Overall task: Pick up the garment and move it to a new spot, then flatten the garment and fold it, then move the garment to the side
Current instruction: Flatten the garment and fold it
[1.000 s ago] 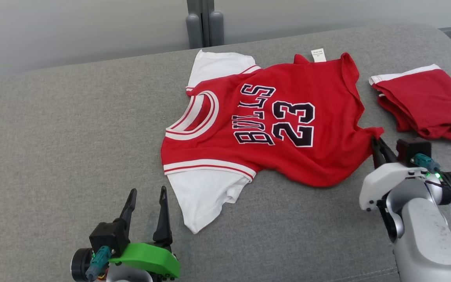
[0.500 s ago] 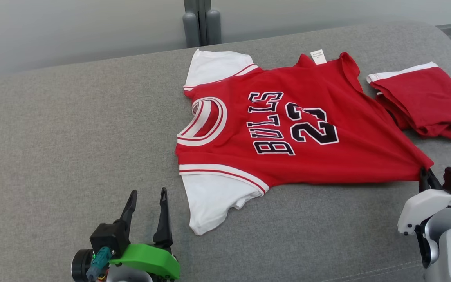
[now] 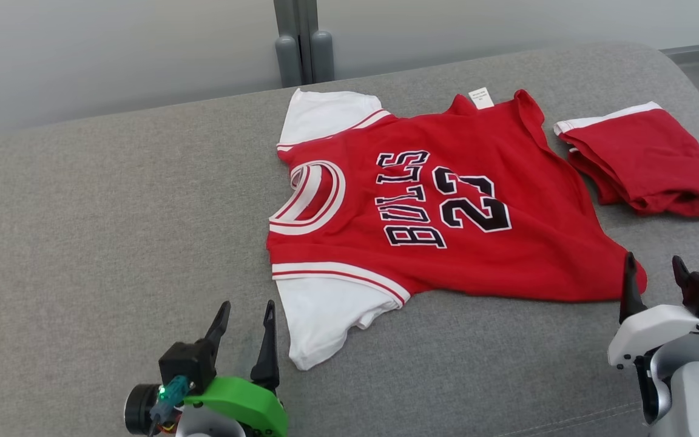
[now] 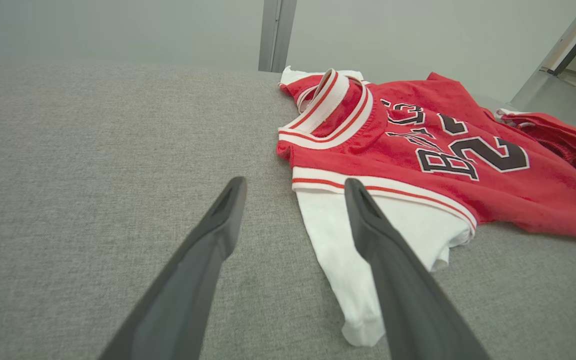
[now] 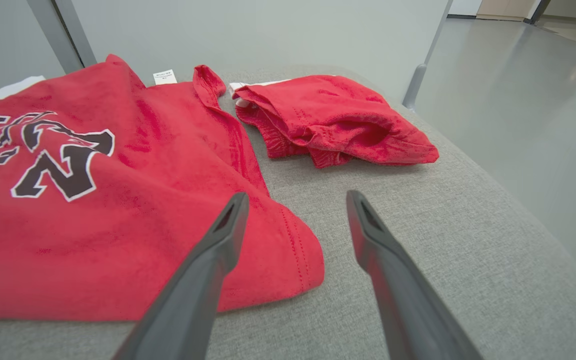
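A red jersey with white sleeves and "BULLS 23" lettering lies spread on the grey cushion, collar to the left, hem to the right. My right gripper stands open at the jersey's near hem corner, holding nothing; that corner reaches into the gap between its fingers. My left gripper is open near the front edge, beside the near white sleeve. The jersey fills the right half of the left wrist view.
A folded red garment with a white band lies at the cushion's right end, close to the jersey's hem, and appears as a red bundle in the right wrist view. The cushion edge drops to a grey floor on the right. A grey post stands behind.
My right gripper dragged the hem corner toward the front right, stretching the jersey flatter, then opened and let go. The head camera shifted slightly; the left arm moved slightly.
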Robot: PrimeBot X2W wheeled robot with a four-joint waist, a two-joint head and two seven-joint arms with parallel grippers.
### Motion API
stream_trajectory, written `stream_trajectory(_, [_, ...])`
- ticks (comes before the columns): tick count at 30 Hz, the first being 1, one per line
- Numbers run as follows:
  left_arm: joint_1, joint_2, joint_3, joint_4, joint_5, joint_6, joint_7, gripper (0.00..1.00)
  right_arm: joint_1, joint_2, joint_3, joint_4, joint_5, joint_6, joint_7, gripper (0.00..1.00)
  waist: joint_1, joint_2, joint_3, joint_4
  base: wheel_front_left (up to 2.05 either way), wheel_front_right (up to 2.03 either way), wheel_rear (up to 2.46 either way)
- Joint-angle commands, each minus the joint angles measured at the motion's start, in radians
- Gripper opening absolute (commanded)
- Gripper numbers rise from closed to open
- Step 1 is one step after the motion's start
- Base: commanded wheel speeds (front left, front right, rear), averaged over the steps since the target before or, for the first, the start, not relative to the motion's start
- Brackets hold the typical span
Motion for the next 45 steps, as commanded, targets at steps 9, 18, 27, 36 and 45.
stream_trajectory(9, [-0.184,0.002,-0.039,0.159,0.000,-0.056,0.108,1.00,0.007,-0.002,0.132,-0.096,0.074,-0.002,-0.028,1.00,0.0000,0.0000,0.037,-0.046,0.00,0.00,0.00])
stream_trajectory(18, [-0.338,-0.009,-0.027,0.346,-0.031,-0.091,0.159,1.00,0.012,-0.001,0.165,-0.158,0.095,-0.002,-0.024,1.00,0.0000,0.0000,0.102,-0.090,0.00,0.00,0.00])
stream_trajectory(27, [-0.404,-0.025,-0.030,0.452,-0.058,-0.129,0.131,0.00,0.017,-0.002,0.146,-0.176,0.096,-0.002,-0.031,1.00,0.0000,0.0000,0.116,-0.091,0.00,0.00,0.00])
stream_trajectory(36, [-0.450,-0.008,0.042,0.487,-0.096,-0.086,0.028,0.00,0.018,-0.001,0.143,-0.190,0.111,-0.002,-0.045,1.00,0.0000,0.0000,0.118,-0.052,0.00,0.00,0.00])
stream_trajectory(45, [-0.460,0.053,0.141,0.524,-0.153,-0.054,-0.011,0.00,0.005,-0.002,0.126,-0.172,0.111,-0.002,-0.055,1.00,0.0000,0.0000,0.139,-0.040,0.00,0.00,0.00])
